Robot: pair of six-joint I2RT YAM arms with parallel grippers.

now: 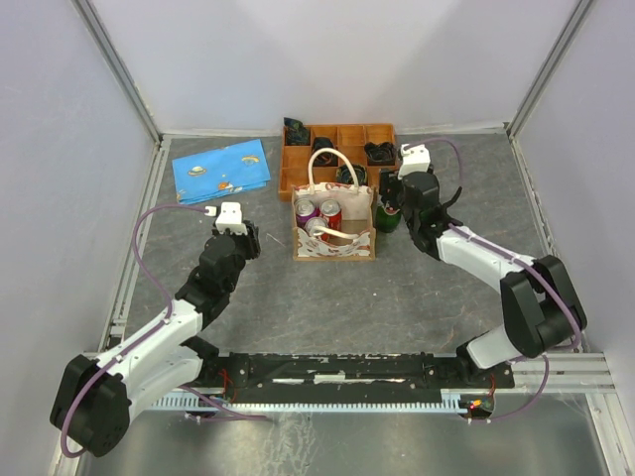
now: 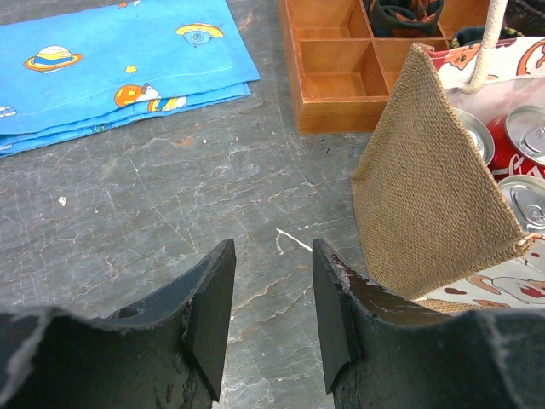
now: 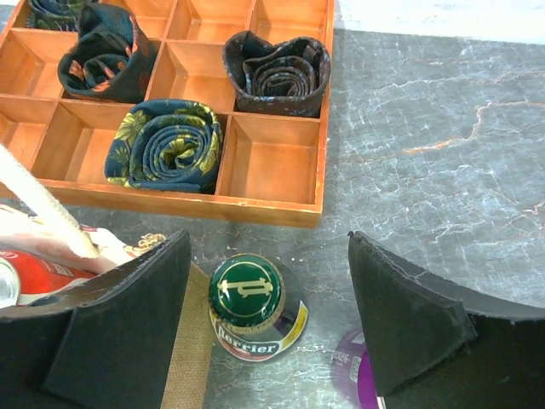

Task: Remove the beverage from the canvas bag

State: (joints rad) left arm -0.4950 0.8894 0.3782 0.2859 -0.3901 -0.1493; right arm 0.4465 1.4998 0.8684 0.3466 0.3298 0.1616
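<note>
The canvas bag (image 1: pixel 334 243) stands upright mid-table, one handle up and the other folded down, with three cans (image 1: pixel 319 216) inside. A green Perrier bottle (image 1: pixel 388 218) stands on the table just right of the bag. In the right wrist view its green cap (image 3: pixel 246 290) sits between my fingers, beside the bag's burlap side (image 3: pixel 189 358). My right gripper (image 3: pixel 268 319) is open above the bottle, jaws wide apart and not touching it. My left gripper (image 2: pixel 272 315) is open and empty, over the table left of the bag's burlap side (image 2: pixel 426 187). The can tops (image 2: pixel 528 128) also show in the left wrist view.
An orange wooden compartment tray (image 1: pixel 294 159) with rolled ties (image 3: pixel 166 145) stands behind the bag. A folded blue patterned cloth (image 1: pixel 220 171) lies at the back left. A purple object (image 3: pixel 362 375) lies on the table under my right finger. Metal rails edge the table.
</note>
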